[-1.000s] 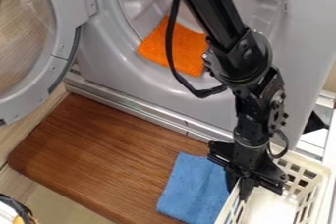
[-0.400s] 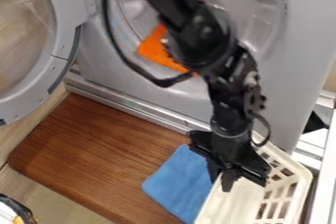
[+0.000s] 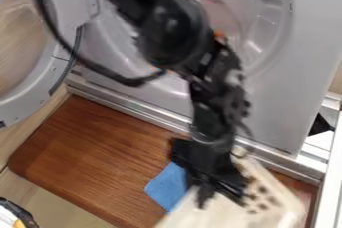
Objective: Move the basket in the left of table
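Right now | claw (image 3: 200,196) pinches white basket (image 3: 217,214) by its edge | blue cloth (image 3: 165,187), partly hidden, lies on brown counter (image 3: 93,157)

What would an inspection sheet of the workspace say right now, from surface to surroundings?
Surface: brown wooden board, grain visible.
Job's things: pale basket, at the board's right part, blurred.
Clutter: blue cloth beside the basket, partly hidden; orange patch behind the arm.
Gripper: black gripper at the basket's left side, gripping its edge.
Cables: black cable hanging in a loop by the arm.
Surroundings: grey machine behind, its round door open at left.
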You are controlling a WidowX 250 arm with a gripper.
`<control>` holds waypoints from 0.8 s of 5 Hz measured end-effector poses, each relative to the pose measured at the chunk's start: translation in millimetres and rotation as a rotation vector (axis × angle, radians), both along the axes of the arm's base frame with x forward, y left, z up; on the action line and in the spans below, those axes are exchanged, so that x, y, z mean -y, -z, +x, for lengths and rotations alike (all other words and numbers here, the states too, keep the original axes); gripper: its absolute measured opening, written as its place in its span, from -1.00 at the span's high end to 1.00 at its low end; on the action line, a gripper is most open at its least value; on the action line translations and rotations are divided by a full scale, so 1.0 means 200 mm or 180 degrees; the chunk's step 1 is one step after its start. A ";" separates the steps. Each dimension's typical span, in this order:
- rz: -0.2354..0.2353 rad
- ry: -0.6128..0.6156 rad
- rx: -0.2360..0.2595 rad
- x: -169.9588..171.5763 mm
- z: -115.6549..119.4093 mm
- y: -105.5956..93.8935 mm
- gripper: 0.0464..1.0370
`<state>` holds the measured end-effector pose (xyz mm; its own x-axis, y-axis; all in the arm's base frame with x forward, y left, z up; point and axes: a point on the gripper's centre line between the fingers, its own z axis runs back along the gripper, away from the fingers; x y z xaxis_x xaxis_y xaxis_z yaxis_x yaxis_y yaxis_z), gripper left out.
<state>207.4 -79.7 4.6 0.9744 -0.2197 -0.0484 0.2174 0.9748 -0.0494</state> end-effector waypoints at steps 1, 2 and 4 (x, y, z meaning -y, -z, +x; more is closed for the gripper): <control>0.0083 -0.0154 -0.0106 -0.23 -0.03 0.02 0.91; 0.0084 -0.0363 -0.0130 -0.44 -0.04 0.03 0.91; 0.0137 -0.0668 -0.0132 -0.74 0.01 0.02 0.91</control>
<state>209.0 68.9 1.1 0.9955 -0.0093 -0.0943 0.0082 0.9999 -0.0115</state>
